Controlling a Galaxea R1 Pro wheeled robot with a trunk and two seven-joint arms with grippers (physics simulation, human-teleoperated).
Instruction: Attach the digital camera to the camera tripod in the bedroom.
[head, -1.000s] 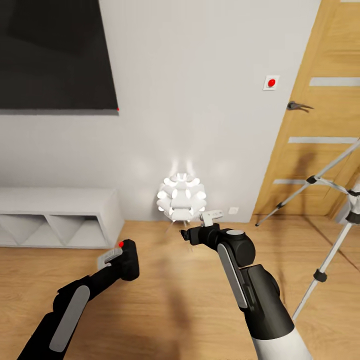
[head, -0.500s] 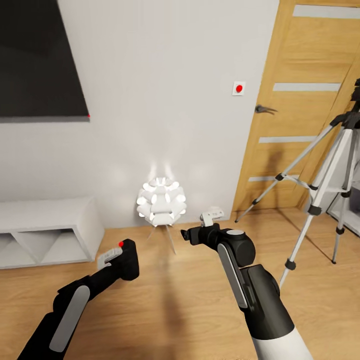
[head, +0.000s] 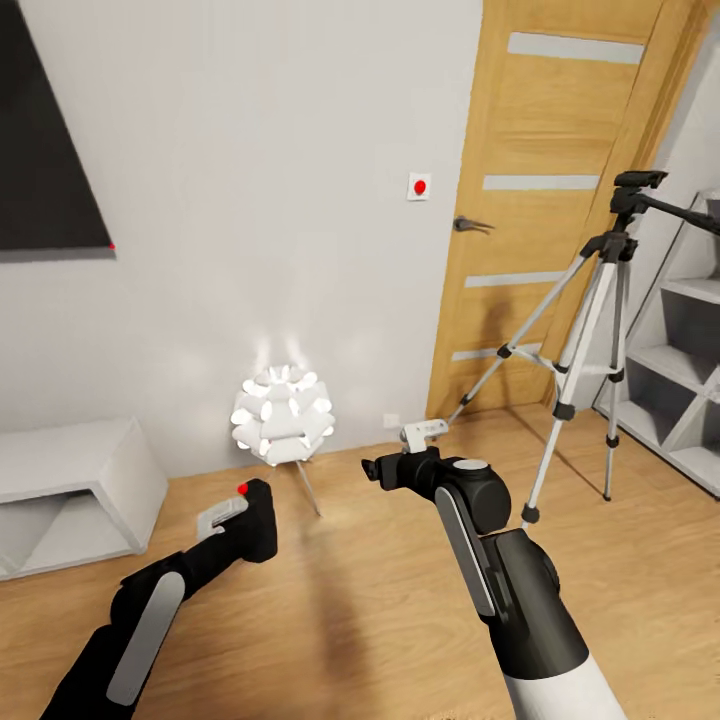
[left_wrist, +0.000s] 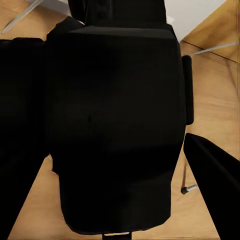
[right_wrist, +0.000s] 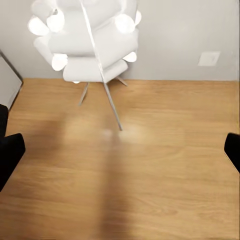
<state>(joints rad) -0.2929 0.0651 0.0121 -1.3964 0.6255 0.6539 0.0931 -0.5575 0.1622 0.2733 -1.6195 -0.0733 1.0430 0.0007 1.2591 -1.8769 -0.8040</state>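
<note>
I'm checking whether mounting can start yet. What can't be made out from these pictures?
- Left gripper fingers: head view, hidden behind the digital camera.
- Camera's lens: left wrist view, just a black bulk.
- Camera tripod pan handle tip: head view, cut off by the right edge.
- Right gripper fingers: right wrist view, cropped at the edges.

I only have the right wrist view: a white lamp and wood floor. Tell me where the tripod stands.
Observer: The camera tripod stands ahead and to the robot's right, in front of the wooden door, as the head view shows.
Operator: Report the camera.
Observer: The digital camera is gripped in the left hand, red button up.
Operator: Check the tripod's head.
Observer: Its black head carries nothing; the pan handle points right toward the grey shelves.
</note>
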